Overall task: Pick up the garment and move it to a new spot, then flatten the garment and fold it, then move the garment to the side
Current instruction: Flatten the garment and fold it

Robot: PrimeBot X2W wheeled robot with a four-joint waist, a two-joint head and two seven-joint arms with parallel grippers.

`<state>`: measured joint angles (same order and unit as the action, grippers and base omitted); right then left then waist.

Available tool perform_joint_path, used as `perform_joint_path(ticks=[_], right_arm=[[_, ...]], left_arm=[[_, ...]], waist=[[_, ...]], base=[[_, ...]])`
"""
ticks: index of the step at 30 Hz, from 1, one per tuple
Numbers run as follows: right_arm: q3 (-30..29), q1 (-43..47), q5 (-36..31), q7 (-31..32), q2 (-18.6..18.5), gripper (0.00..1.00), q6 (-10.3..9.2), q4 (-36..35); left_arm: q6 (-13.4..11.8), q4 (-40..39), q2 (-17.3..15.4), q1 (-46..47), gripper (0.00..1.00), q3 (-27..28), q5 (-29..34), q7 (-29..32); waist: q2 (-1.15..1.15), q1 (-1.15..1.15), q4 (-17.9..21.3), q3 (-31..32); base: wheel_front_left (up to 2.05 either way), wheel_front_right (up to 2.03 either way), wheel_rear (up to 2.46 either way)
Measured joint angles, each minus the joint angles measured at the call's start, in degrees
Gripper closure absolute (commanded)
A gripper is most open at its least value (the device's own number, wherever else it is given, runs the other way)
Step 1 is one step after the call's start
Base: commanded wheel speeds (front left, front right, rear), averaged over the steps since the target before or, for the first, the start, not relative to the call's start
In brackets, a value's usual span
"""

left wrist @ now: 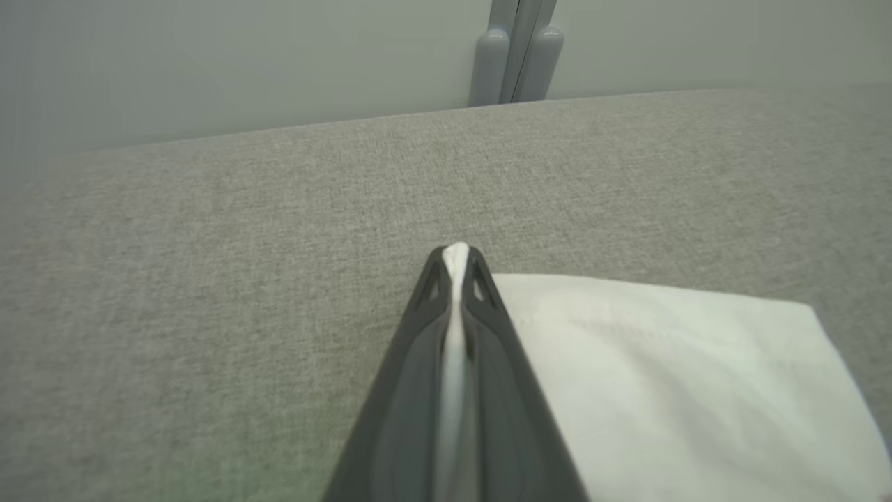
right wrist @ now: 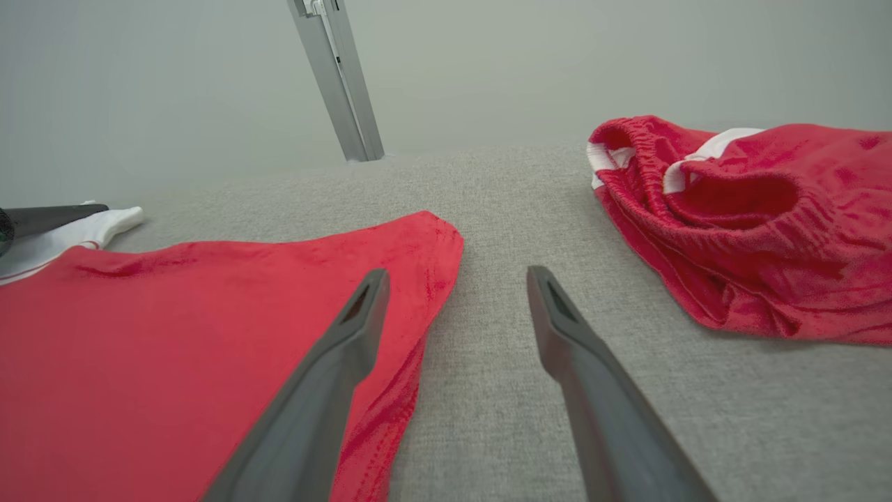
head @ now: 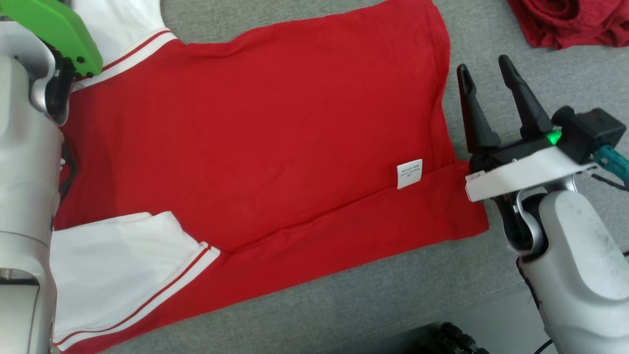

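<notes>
Grey fabric surface (head: 354,305) carries the red garment (head: 265,147), spread flat. My left arm (head: 24,172) runs up its left edge, the left jaws pinched tight on the white sleeve (left wrist: 662,362). My right jaws hover spread wide, empty, beside the hem; crumpled red cloth (right wrist: 752,223) lies beyond.

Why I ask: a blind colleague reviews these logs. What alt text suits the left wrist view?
The left claw is shut on a white sleeve, a strip of cloth pinched between its dark fingers. The rest of the sleeve lies to the right on a grey cloth surface, a pale wall behind.
</notes>
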<state>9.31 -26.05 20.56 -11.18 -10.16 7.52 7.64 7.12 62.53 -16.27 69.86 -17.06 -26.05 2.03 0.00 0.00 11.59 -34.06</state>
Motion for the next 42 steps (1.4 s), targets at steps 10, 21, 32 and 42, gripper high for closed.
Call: perform_joint_path(ticks=[10, 21, 32, 42], right_arm=[[4.0, -16.6, 5.4, 2.8, -5.4, 0.00, 0.00, 16.8], [10.1, -24.4, 14.4, 10.9, -9.1, 1.00, 0.00, 27.5], [8.5, -23.3, 12.6, -1.1, -13.3, 1.00, 0.02, 23.7], [4.8, -6.9, 11.0, -1.9, -12.1, 1.00, 0.02, 13.7]], left_arm=[[0.3, -1.1, 3.1, 3.0, 1.00, -3.8, 0.1, -4.9], [0.3, -4.6, 3.0, 1.7, 1.00, -7.1, -4.5, -9.8], [-0.1, -17.2, -0.6, -6.9, 1.00, -4.8, -7.8, -16.6], [-7.9, -44.2, -3.5, -37.7, 1.00, 1.3, -8.8, -17.0]], waist=[[0.00, 0.00, -5.4, 0.1], [0.00, 0.00, -9.0, 0.6], [0.00, 0.00, -10.8, 3.9], [0.00, 0.00, -12.3, 8.4]], base=[[0.00, 0.00, 0.00], [0.00, 0.00, 0.00], [0.00, 0.00, 0.00], [0.00, 0.00, 0.00]])
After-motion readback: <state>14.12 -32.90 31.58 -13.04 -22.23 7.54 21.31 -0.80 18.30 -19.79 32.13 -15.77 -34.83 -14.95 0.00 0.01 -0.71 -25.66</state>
